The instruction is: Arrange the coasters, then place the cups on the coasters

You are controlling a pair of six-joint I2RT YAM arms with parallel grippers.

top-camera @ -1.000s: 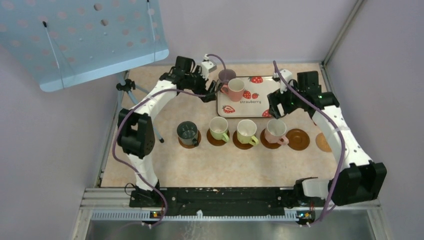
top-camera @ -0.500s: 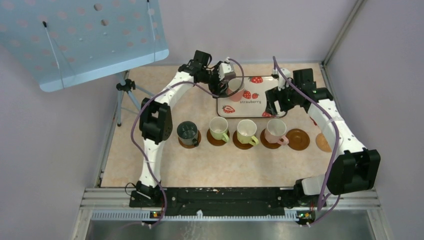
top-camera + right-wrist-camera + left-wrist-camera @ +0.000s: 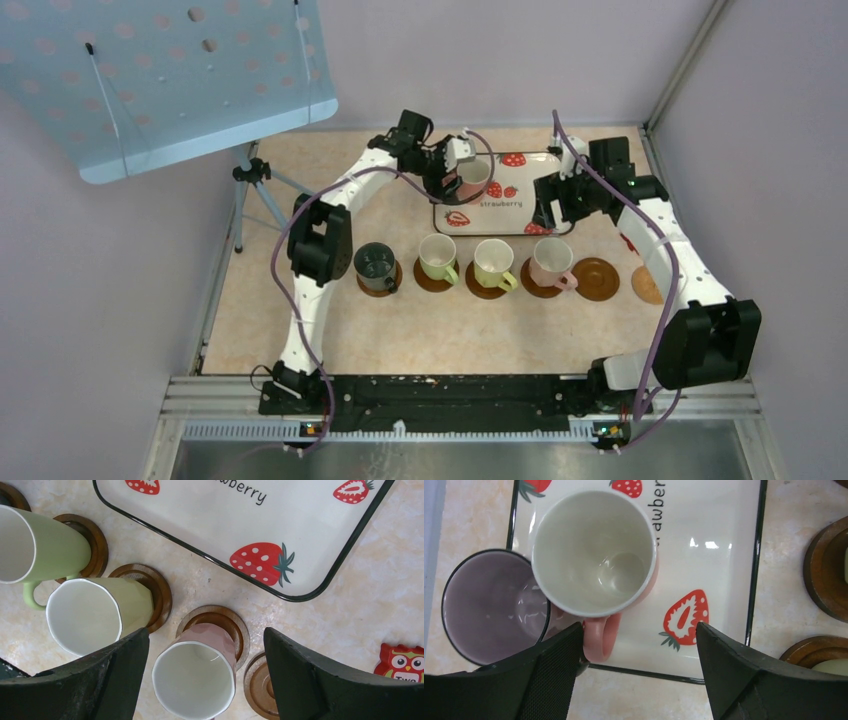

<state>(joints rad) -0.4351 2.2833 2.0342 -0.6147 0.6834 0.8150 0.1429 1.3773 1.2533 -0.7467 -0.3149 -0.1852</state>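
left hand (image 3: 639, 629) spread | pink cup (image 3: 594, 555) just beside mauve cup (image 3: 489, 605) (at tray rim (image 3: 649, 674))

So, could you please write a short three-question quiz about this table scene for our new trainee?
1. Multiple choice: how many cups stand on coasters? A two, B four, C six.
2. True or false: the left gripper hangs open near the pink cup on the tray.
3. Short answer: which cup stands at the left end of the row?
Key: 1 B; 2 true; 3 the dark grey-green cup.
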